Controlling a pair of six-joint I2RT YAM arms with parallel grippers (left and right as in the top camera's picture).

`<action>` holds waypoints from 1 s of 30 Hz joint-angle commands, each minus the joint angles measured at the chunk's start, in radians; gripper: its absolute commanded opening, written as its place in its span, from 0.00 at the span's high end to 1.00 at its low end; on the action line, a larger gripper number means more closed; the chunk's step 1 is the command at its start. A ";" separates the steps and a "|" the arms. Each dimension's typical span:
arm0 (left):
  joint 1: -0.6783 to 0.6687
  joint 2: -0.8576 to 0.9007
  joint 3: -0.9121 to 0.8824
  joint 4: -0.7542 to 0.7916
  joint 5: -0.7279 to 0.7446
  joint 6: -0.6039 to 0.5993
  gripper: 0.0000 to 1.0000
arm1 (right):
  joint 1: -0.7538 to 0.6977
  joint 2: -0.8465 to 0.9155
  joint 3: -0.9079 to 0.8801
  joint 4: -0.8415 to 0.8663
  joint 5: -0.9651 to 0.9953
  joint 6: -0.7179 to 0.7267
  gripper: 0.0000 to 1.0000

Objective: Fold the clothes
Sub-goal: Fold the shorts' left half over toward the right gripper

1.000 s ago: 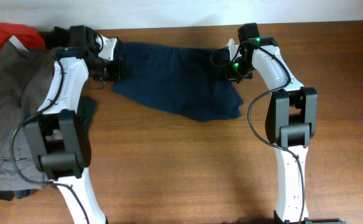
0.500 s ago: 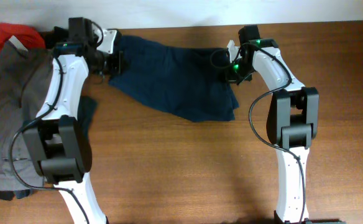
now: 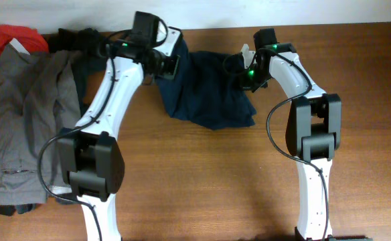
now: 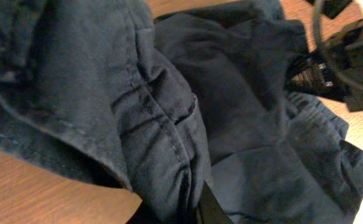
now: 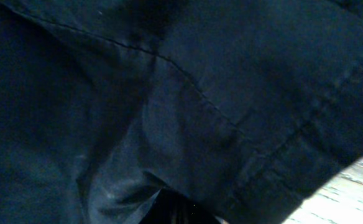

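Note:
The navy-blue shorts (image 3: 209,97) lie bunched at the back middle of the table, stretched between both grippers. My left gripper (image 3: 163,65) is shut on the shorts' left edge; in the left wrist view a gathered fold of navy cloth (image 4: 163,143) runs down into the jaws. My right gripper (image 3: 244,75) is shut on the shorts' right edge. Navy fabric (image 5: 169,93) fills the right wrist view and covers the jaws. The two grippers stand a short way apart. The other clothes are the grey trousers (image 3: 21,120), a black garment (image 3: 75,40) and a small red piece (image 3: 13,37).
The grey trousers lie along the table's left side, with the red piece and the black garment at the back left corner. The wooden table (image 3: 202,181) shows bare wood in front of the shorts. The far table edge meets a white wall (image 3: 195,13).
My left gripper has swung right along the back of the table, carrying its edge of the shorts toward the right gripper. The shorts are now bunched narrower. The right arm has stayed put.

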 commanded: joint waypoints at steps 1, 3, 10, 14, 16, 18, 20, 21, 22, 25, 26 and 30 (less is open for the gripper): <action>-0.057 -0.030 0.018 0.034 -0.025 -0.006 1.00 | 0.056 0.166 -0.117 -0.018 0.024 0.011 0.96; -0.085 -0.029 0.018 0.051 -0.031 -0.006 0.99 | 0.056 0.166 -0.123 -0.015 0.024 0.010 0.96; -0.164 -0.014 0.018 0.089 -0.054 -0.006 0.99 | 0.056 0.166 -0.123 -0.015 0.024 0.010 0.96; -0.193 0.008 0.018 0.090 -0.132 -0.006 0.99 | 0.056 0.166 -0.123 -0.015 0.024 0.010 0.96; -0.194 0.010 0.018 0.085 -0.181 -0.006 0.99 | 0.056 0.166 -0.123 -0.016 0.024 0.010 0.96; -0.186 0.009 0.018 0.076 -0.224 -0.007 0.99 | 0.056 0.166 -0.123 -0.019 0.024 0.009 0.96; -0.171 0.005 0.021 0.056 -0.266 -0.007 0.99 | 0.053 0.166 -0.123 -0.026 0.024 0.002 0.96; -0.162 0.004 0.026 0.039 -0.286 -0.007 1.00 | 0.051 0.166 -0.123 -0.029 0.025 0.002 0.96; -0.149 0.002 0.036 0.011 -0.312 -0.006 1.00 | 0.048 0.166 -0.123 -0.031 0.025 0.002 0.96; -0.115 0.001 0.082 -0.079 -0.394 -0.005 1.00 | 0.041 0.166 -0.123 -0.034 0.031 0.003 0.96; -0.106 0.001 0.100 -0.110 -0.420 0.003 1.00 | 0.037 0.166 -0.123 -0.034 0.037 0.004 0.96; -0.090 0.001 0.147 -0.183 -0.466 0.036 0.99 | 0.003 0.166 -0.123 -0.029 0.043 0.011 0.96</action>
